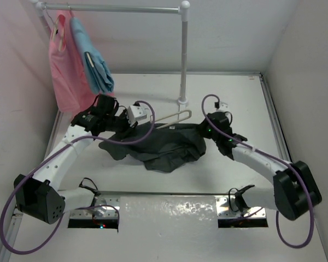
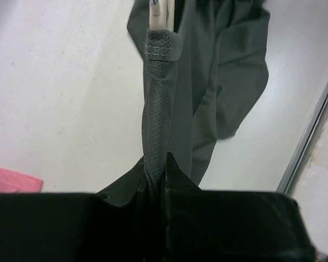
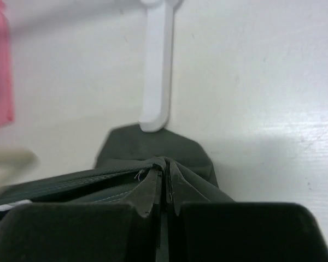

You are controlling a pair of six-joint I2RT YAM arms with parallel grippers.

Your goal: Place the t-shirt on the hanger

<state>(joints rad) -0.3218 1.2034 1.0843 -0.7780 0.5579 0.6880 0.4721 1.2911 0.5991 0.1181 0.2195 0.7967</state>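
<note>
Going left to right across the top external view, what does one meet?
First the pink garment → light blue garment → left claw → t-shirt → right claw.

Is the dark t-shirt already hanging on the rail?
No, the t-shirt is held up between the two grippers; only the pink garment and the blue garment hang from the rail.
</note>
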